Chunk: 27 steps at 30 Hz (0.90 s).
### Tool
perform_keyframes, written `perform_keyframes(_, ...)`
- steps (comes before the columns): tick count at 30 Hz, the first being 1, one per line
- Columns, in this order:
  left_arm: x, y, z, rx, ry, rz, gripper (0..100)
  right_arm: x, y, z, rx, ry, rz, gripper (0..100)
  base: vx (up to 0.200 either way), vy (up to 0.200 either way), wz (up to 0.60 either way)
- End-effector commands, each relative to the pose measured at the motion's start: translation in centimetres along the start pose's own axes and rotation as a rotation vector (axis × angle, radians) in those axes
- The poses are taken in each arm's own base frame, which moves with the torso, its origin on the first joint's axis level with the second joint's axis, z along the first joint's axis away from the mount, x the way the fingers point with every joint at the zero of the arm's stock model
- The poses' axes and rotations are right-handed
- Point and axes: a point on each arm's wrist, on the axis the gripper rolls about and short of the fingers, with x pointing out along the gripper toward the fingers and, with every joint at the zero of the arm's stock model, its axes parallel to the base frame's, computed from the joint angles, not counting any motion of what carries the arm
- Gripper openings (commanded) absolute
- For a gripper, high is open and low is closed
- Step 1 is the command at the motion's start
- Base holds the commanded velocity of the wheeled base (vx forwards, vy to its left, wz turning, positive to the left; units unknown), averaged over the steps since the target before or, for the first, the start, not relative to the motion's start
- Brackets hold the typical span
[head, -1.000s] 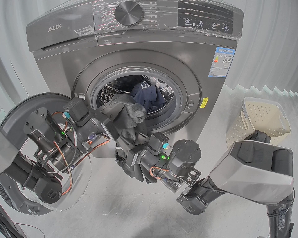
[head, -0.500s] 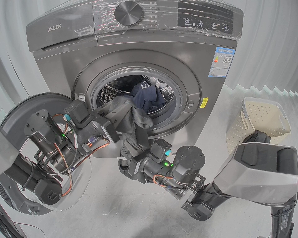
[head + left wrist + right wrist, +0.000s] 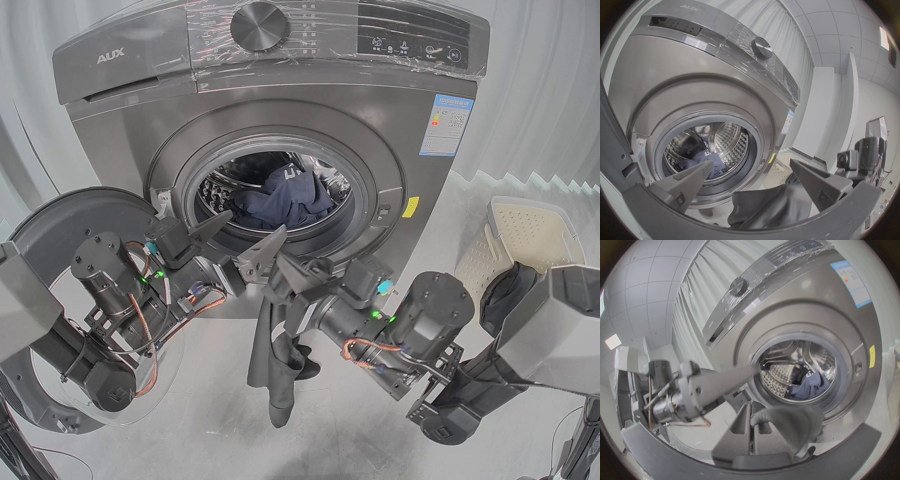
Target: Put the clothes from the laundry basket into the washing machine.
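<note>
On washing machine [image 3: 275, 115] front, blue label [image 3: 445, 125]

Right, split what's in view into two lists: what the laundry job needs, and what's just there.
For the job:
washing machine
open door
navy garment in the drum
dark grey garment, hanging from the shut right pincer
left pincer, open at the drum mouth
laundry basket

Just there:
curtain
blue label
yellow sticker
</note>
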Motion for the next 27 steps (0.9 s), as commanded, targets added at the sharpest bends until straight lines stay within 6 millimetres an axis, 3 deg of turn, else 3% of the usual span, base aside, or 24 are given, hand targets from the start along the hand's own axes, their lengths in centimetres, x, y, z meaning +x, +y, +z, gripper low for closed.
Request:
perform_keyframes(1,0.0,0.7,-0.2,0.003,0.005,0.023,100,-0.1,-1.0,2.3,-0.001,-0.054,-0.039,0,0.000,0.000,0.00)
perform_keyframes(9,-0.3,1.4,-0.2,0.012,0.011,0.042,100,0.6,-2.9,3.1,-0.011,-0.091,-0.113,0,0.000,0.000,0.00)
perform_keyframes(19,-1.9,-0.4,-2.5,-0.004,0.128,-0.007,100,1.8,-3.2,4.1,-0.011,-0.134,-0.119,0,0.000,0.000,0.00)
perform_keyframes(22,-3.2,-1.6,-5.1,-0.010,0.251,-0.066,100,2.3,-2.8,4.5,-0.013,-0.134,-0.112,0,0.000,0.000,0.00)
perform_keyframes(27,-2.8,-1.6,-8.1,0.051,0.335,-0.096,100,2.8,-2.3,5.0,-0.014,-0.142,-0.102,0,0.000,0.000,0.00)
